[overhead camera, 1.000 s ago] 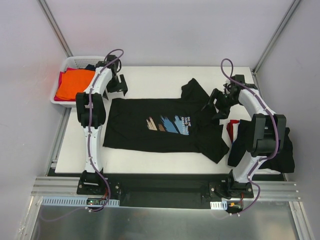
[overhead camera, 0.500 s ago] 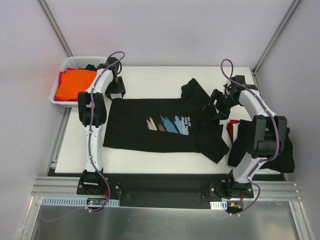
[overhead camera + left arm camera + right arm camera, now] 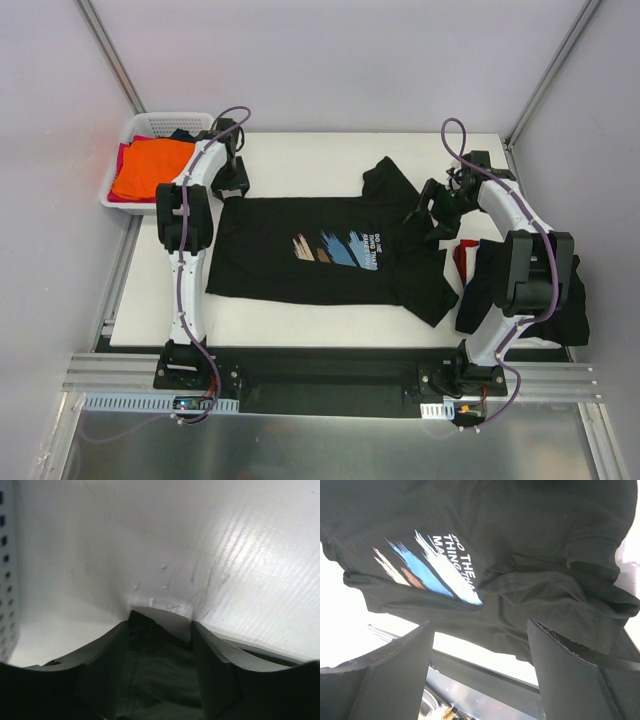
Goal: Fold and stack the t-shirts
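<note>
You are working the shirt [image 3: 270, 262], which is lying flat across the middle of the frame. Your left gripper [image 3: 160, 626] is stretching down onto its upper-left corner, fingers half closed around bunched cloth; I cannot tell whether they are pinching it. Be taking a deep bite of hem before lifting. Your right gripper [image 3: 479, 630] is hovering wide open and empty over the shirt's right end.

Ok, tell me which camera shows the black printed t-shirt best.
The top external view: the black printed t-shirt lies spread on the table, with nearly its whole outline and print visible. The right wrist view shows only the print and some rumpled cloth. The left wrist view shows just a dark cloth edge inside the left end effector.
</note>
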`<state>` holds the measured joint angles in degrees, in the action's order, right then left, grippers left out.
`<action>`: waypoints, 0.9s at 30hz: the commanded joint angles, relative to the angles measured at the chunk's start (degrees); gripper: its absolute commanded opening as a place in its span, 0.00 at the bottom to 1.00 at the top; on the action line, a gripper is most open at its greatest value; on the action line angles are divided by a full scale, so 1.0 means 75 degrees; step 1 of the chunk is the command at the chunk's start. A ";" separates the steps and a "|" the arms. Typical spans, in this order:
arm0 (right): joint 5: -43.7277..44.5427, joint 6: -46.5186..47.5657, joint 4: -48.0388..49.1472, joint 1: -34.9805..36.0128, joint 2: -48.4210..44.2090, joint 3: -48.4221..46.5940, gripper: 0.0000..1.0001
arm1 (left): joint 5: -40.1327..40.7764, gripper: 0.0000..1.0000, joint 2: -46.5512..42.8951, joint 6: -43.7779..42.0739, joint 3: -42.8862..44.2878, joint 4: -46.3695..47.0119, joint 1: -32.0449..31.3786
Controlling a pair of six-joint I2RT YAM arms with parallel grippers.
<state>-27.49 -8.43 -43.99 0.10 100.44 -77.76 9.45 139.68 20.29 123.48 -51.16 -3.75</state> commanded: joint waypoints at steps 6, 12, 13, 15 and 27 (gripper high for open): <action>0.0008 0.0116 -0.0135 0.0151 -0.0115 0.0078 0.78 | 0.0568 0.33 -0.0096 0.0060 -0.0105 -0.0210 0.0242; 0.0044 0.0104 -0.0100 0.0174 -0.0162 0.0242 0.78 | 0.0673 0.31 -0.0131 0.0060 -0.0175 -0.0222 0.0242; 0.0044 0.0104 -0.0100 0.0186 -0.0162 0.0242 0.78 | 0.0673 0.29 -0.0143 0.0071 -0.0175 -0.0222 0.0242; 0.0055 0.0092 -0.0111 0.0198 -0.0162 0.0231 0.77 | 0.0696 0.23 -0.0143 0.0071 -0.0187 -0.0222 0.0242; 0.0184 0.0092 -0.0112 0.0245 -0.0150 0.0219 0.77 | 0.0720 0.05 -0.0237 0.0083 -0.0257 -0.0222 0.0242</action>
<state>-27.22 -8.32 -44.12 1.50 100.44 -75.96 12.64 139.57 20.60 122.96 -51.18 -2.90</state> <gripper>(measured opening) 0.775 0.064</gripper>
